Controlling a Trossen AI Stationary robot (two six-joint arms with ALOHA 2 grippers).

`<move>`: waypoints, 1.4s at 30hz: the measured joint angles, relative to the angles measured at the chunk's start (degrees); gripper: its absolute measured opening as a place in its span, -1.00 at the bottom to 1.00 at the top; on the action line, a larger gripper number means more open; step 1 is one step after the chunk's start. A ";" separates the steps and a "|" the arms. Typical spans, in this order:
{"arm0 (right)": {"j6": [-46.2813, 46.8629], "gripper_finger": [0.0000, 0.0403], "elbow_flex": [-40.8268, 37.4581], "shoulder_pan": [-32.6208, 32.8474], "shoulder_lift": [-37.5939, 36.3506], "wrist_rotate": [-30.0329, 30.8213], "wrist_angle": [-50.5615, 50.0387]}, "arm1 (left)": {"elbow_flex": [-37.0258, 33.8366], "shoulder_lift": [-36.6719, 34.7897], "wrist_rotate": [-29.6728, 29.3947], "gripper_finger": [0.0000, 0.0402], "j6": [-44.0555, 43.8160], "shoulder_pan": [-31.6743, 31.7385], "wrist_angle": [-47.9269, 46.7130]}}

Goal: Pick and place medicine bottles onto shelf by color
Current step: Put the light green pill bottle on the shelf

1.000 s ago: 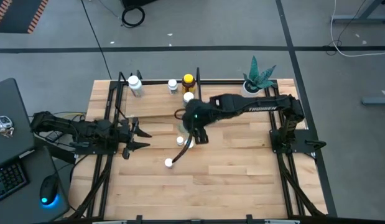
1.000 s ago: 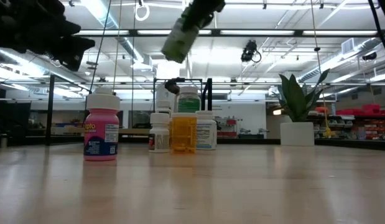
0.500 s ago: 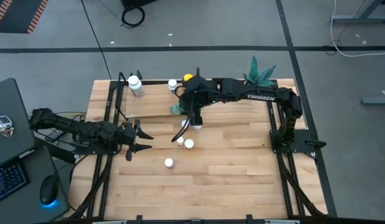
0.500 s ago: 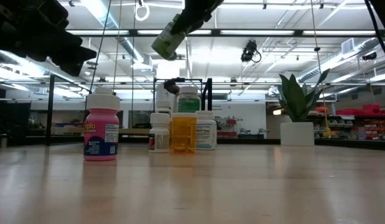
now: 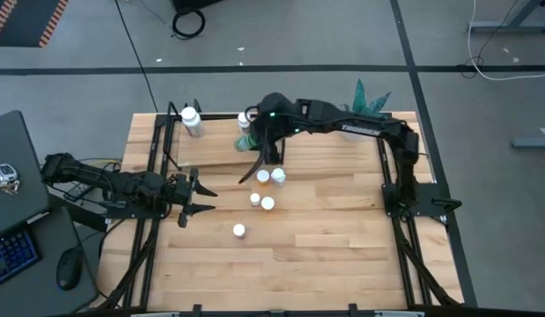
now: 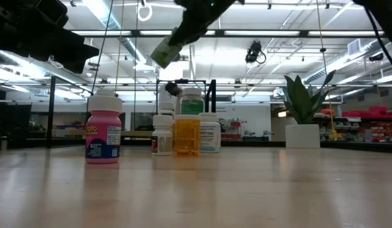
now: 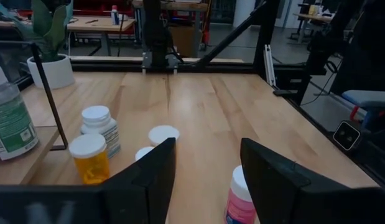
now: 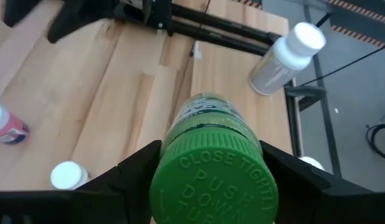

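From above, the right gripper (image 5: 251,141) sits in the upper middle of the frame, over the shelf (image 5: 210,145), pinching a green bottle (image 5: 246,143). It is carried high, presumably to clear the bottles already standing along the shelf's back edge: a white bottle (image 5: 191,120) at upper left and another white-capped bottle (image 5: 244,117) just above the gripper. Four loose bottles (image 5: 264,189) wait on the table (image 5: 325,238) just below the shelf, near centre. The left gripper (image 5: 195,196) rests at the left of the frame with its fingers spread and nothing between them, parked out of the working arm's way.

From table height, the green bottle (image 6: 161,49) hangs tilted near the top centre, well above a cluster holding an orange bottle (image 6: 186,135). A pink bottle (image 6: 104,134) stands apart at left, and a potted plant (image 6: 302,117) at right.

The left wrist view shows its own dark fingers (image 7: 152,177) parted, with an orange bottle (image 7: 89,158) at lower left and the pink bottle (image 7: 241,200) at the bottom.

The right wrist view fills with the green cap (image 8: 213,180), gripped from both sides so the bottle points down toward the shelf board (image 8: 148,81); the white bottle (image 8: 285,56) stands at upper right.
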 joint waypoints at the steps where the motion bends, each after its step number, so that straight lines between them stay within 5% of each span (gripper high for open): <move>1: -0.02 0.23 1.21 0.05 1.17 0.00 -0.66 | 0.00 0.00 0.00 -0.06 -0.02 0.00 -0.16; 12: -3.04 0.23 22.23 -0.16 14.50 3.58 -10.13 | 0.00 0.00 0.02 -0.10 -0.15 0.00 -0.16; 21: -4.09 0.23 20.71 -2.92 17.20 0.91 -4.69 | 0.02 0.00 0.02 -0.06 -0.15 0.00 -0.20; 42: -3.16 0.25 20.51 -1.88 17.56 0.61 -14.38 | 0.02 0.00 0.02 -0.09 -0.16 0.00 -0.11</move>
